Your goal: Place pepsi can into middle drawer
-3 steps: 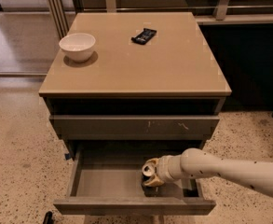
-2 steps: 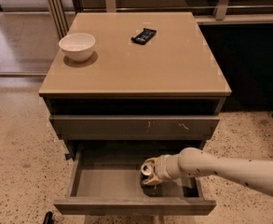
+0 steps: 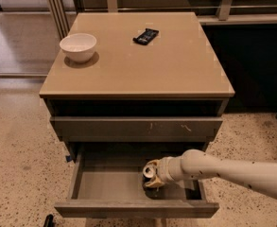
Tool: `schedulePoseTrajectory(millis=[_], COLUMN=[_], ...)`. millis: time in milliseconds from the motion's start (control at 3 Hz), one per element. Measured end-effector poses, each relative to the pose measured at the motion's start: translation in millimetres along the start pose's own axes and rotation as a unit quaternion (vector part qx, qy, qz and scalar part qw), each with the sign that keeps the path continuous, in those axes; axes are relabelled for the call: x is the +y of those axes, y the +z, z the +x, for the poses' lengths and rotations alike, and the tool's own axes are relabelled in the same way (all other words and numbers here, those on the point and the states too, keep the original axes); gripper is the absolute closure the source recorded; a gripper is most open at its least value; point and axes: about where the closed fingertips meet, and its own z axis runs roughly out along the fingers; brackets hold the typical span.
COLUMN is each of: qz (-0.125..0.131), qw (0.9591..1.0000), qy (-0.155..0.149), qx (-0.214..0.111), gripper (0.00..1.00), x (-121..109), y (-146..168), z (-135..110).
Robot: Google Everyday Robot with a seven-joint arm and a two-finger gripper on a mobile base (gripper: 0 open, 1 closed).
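Gripper [image 3: 153, 175]: opening to release pepsi can [image 3: 150, 170], inside open middle drawer [image 3: 128, 186], right of its centre; can's long axis tilted leftward, its base low over drawer floor.

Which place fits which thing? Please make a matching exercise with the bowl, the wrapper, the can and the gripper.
Things:
1. bowl
2. wrapper
3. can
4. gripper

Places:
A. inside the open drawer, at its right part
B. tabletop, left rear corner
C. at the can, reaching into the drawer from the right
D. tabletop, rear middle

Pairs: 1-B, 2-D, 3-A, 4-C
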Motion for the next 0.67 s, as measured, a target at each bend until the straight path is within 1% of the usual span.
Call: schedulePoseTrajectory(millis=[667], qz=[0.002], qw=[1.0], qy=[0.001], qx=[0.001], gripper=[0.17], x=[-1.4], y=[0.5], z=[0.5])
